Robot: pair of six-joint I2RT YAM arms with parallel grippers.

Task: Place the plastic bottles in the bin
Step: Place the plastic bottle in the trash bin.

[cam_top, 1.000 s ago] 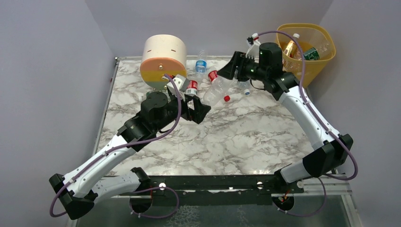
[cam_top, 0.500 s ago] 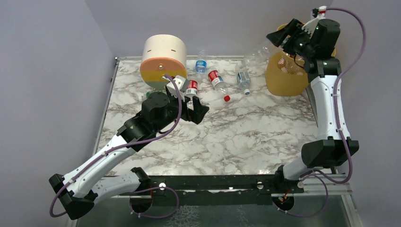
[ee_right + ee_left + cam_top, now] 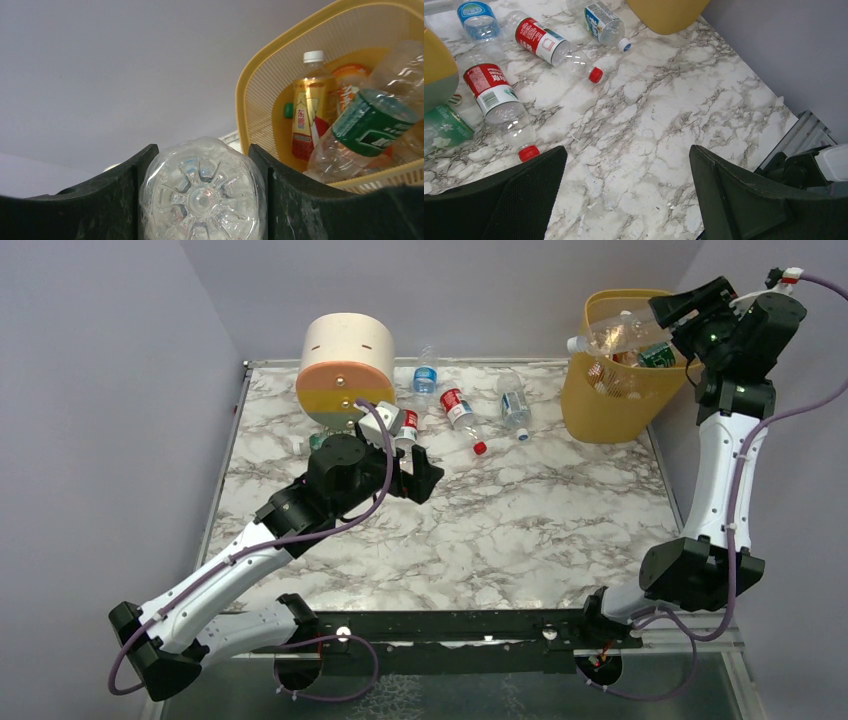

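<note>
My right gripper is shut on a clear plastic bottle, held sideways over the rim of the yellow bin, cap pointing left. The right wrist view shows the bottle's ribbed base squeezed between both fingers, with the bin beyond holding a yellow-labelled bottle and a green-labelled one. My left gripper hangs open and empty over bare marble. Loose bottles lie ahead of it: two red-labelled, one blue-labelled, one white-capped, one green-labelled.
A round cream, orange and yellow drawer unit stands at the back left, right beside the left gripper and the nearest bottles. The bin stands at the table's back right corner against the grey wall. A metal rail runs along the near edge.
The right arm lifted the clear bottle off the table and swung it right and up, to over the bin. The left arm has barely shifted.
</note>
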